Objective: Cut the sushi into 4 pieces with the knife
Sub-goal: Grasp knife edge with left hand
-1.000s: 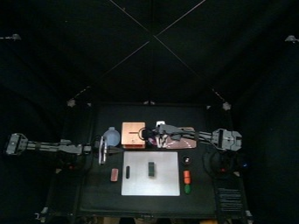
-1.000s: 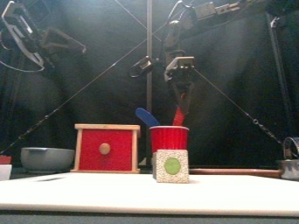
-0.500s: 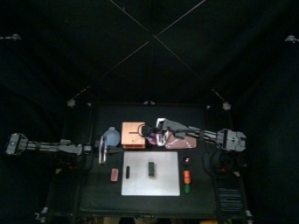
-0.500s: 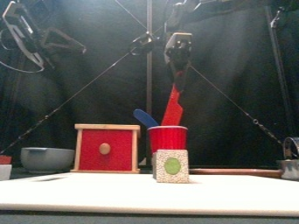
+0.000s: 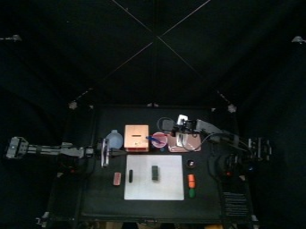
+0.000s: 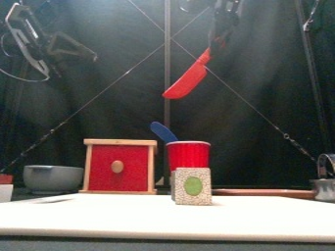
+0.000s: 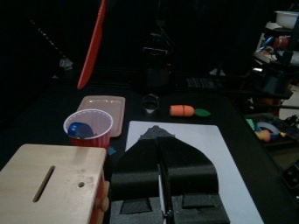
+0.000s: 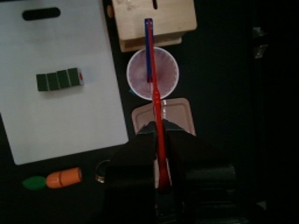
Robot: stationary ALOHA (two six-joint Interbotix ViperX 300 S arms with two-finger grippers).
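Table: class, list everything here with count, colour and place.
cutting board: 1, white, front middle.
sushi roll: 1, dark green, on board.
wooden box: 1, pale, red front, behind board.
cup: 1, red, right of box.
blue knife: 1, in cup.
red knife: 1, held above cup.
bowl: 1, blue-grey, left of box.
tray: 1, pink, right of cup.
toy carrot: 1, orange and green, right of board.
small toy: 1, red, left of board.
left gripper: shut, resting at left.
right gripper: shut on red knife.
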